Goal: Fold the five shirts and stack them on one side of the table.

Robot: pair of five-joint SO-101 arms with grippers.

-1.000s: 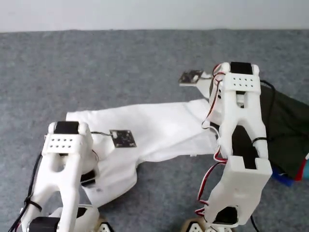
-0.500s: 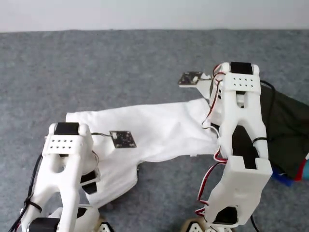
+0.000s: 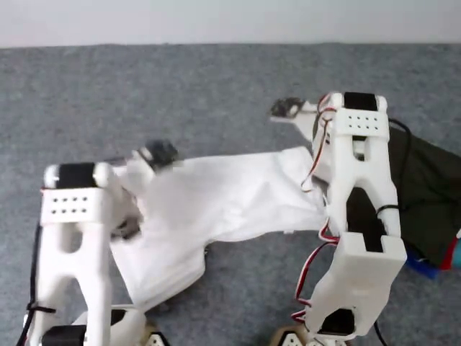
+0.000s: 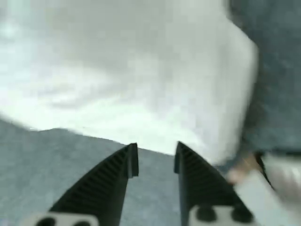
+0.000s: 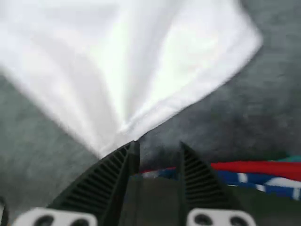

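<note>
The white cloth shirt (image 3: 238,194) lies spread on the grey worktop (image 3: 180,94). The left pincer (image 4: 153,157) is a little apart and empty at the shirt's edge. The right pincer (image 5: 157,157) is just the same.

The bench (image 3: 180,94) carries a grey, speckled covering with a short, felt-like nap, and this reaches from one side of the high view to the other. The grey is mottled with lighter and darker flecks and bears no seams or markings. Along its far edge the bench meets a plain, pale wall (image 3: 216,21), which shows as a narrow band, and the line between the two runs straight and level. The same grey covering lies close under the left wrist view (image 4: 42,155) and under the right wrist view (image 5: 263,94), where it looks somewhat darker.
</note>
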